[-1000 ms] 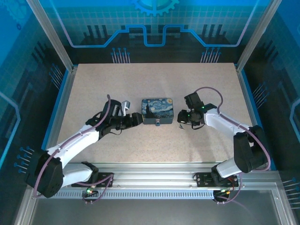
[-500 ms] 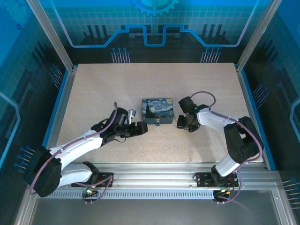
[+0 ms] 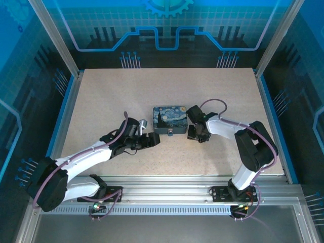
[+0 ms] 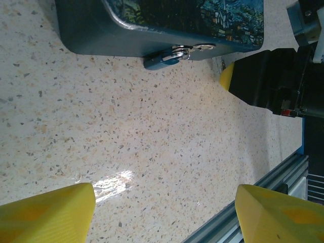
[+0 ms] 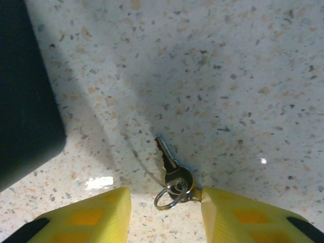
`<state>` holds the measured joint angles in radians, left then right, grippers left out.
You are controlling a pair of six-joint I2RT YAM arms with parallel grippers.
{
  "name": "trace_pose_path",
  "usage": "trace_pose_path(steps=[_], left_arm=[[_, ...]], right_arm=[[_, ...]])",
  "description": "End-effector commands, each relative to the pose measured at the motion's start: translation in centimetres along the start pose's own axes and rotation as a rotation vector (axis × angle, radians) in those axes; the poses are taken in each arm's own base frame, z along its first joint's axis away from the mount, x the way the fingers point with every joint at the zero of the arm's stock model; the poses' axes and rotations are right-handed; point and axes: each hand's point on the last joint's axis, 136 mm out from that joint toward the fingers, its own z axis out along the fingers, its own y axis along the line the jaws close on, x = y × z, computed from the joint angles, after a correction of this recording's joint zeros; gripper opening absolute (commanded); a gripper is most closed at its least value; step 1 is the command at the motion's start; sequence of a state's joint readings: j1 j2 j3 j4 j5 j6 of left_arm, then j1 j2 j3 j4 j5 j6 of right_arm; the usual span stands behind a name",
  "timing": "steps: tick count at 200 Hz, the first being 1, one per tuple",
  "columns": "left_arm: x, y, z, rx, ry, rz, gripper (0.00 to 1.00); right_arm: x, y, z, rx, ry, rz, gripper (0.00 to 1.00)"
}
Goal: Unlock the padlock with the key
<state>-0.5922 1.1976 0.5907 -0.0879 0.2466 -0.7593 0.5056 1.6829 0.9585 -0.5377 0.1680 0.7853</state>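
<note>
The night-sky box (image 3: 170, 119) sits mid-table, its small blue padlock (image 3: 171, 133) hanging at the front clasp; the left wrist view shows the padlock (image 4: 163, 58) under the box's (image 4: 152, 25) edge. The key (image 5: 169, 164) with its ring lies flat on the table just right of the box (image 5: 25, 101). My right gripper (image 3: 194, 133) hovers low over the key, open, and its right pad (image 5: 253, 217) touches the key's head. My left gripper (image 3: 152, 140) is open near the box's front left corner, nothing between its pads (image 4: 45, 215).
The right arm's black gripper body (image 4: 276, 78) shows in the left wrist view, close to the padlock. An aluminium rail (image 3: 167, 185) runs along the table's near edge. Blue walls enclose the table (image 3: 167, 91) on three sides.
My right gripper has slid left toward the box and come down over the key. My left gripper has drawn back from the box's left side toward its front corner.
</note>
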Motion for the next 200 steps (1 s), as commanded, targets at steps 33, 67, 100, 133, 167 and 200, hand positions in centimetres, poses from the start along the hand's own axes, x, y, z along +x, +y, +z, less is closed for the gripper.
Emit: trace_pose_path(steps=[33, 67, 100, 133, 167, 200], left_arm=[[0.4, 0.4, 0.4, 0.001, -0.006, -0.012, 0.74], [0.6, 0.6, 0.6, 0.001, -0.002, -0.020, 0.74], [0.7, 0.7, 0.7, -0.003, -0.001, -0.019, 0.74], [0.6, 0.7, 0.8, -0.002, -0.001, -0.019, 0.73], [0.4, 0.3, 0.6, 0.006, -0.010, -0.014, 0.74], [-0.6, -0.9, 0.2, 0.026, -0.032, 0.002, 0.74]], right_arm=[[-0.7, -0.8, 0.0, 0.071, -0.020, 0.026, 0.34], [-0.6, -0.8, 0.7, 0.073, -0.002, 0.028, 0.27], [-0.5, -0.9, 1.1, 0.071, 0.002, 0.032, 0.15], [-0.5, -1.3, 1.0, 0.066, -0.003, 0.027, 0.04], [-1.0, -1.7, -0.5, 0.032, -0.044, 0.011, 0.00], [-1.9, -1.6, -3.5, -0.054, -0.114, -0.013, 0.00]])
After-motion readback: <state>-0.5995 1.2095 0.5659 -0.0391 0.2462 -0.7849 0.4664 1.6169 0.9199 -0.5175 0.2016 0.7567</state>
